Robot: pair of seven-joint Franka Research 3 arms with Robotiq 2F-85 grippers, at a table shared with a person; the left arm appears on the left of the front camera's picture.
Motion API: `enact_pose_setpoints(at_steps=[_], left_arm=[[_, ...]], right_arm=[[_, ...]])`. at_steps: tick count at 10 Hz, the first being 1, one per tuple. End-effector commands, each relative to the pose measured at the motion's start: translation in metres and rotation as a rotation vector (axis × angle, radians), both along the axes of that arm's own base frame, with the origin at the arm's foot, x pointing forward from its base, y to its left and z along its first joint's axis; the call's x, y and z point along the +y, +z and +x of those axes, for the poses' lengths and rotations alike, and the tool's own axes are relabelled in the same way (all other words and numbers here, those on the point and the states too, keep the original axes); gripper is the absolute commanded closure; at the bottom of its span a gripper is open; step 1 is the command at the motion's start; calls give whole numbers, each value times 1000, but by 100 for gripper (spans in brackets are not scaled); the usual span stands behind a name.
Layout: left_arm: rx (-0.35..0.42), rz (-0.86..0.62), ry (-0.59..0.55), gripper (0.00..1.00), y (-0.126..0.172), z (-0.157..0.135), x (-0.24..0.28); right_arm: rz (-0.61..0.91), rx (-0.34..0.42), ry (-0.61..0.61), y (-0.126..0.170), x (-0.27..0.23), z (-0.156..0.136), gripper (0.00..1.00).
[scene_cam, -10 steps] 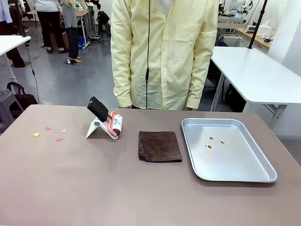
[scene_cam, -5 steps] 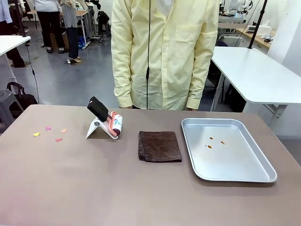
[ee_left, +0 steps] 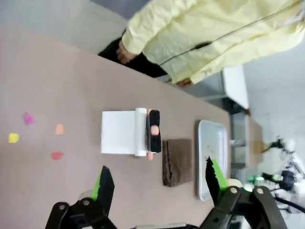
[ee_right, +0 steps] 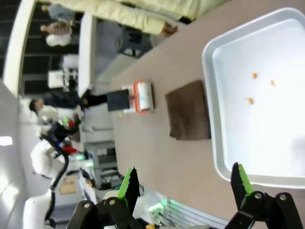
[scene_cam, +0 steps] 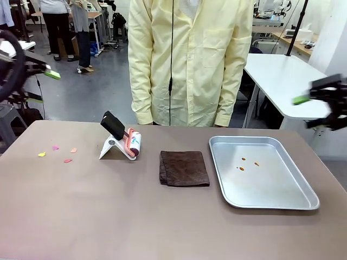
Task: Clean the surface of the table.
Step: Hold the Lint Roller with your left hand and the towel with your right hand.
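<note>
The left jaws and the right jaws are both standing released, grasping nothing, hanging high over opposite ends of the large greyish-brown matte table [scene_cam: 81, 211]. On it are lying small coloured paper scraps [scene_cam: 57, 153] at the left, a black-handled lint roller [scene_cam: 127, 142] on a white stand, a folded dark brown cloth [scene_cam: 184, 168] and a silver metal tray [scene_cam: 271, 207]. Cleaning is seemingly just starting; next, an arm is likely needing to descend onto the roller or cloth.
</note>
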State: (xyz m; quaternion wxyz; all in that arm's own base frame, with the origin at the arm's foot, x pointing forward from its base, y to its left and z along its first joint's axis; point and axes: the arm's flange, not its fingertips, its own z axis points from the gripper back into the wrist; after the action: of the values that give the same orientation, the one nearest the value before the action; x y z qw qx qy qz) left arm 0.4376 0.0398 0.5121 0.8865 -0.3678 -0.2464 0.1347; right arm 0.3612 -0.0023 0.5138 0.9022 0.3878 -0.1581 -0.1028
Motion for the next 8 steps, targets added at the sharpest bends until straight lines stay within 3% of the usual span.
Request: enact_pose_setpoints(at_steps=[1,4,5,7,8], left_arm=[[49,99,-15,0,-8,21,-30],[114,198,-76,0,-41,39,-100],[123,245,-58,0,-52,44,-115],[190,220,-125,0,-70,53,-124],[214,202,-150,0,-75,55,-122]], right_arm=[[42,112,22,-12,73,31,0],[-14,191,16,-51,189,40,0],[-60,173,83,-70,214,37,0],[-150,193,213,-113,241,35,0],[-207,160,260,-127,243,35,0]])
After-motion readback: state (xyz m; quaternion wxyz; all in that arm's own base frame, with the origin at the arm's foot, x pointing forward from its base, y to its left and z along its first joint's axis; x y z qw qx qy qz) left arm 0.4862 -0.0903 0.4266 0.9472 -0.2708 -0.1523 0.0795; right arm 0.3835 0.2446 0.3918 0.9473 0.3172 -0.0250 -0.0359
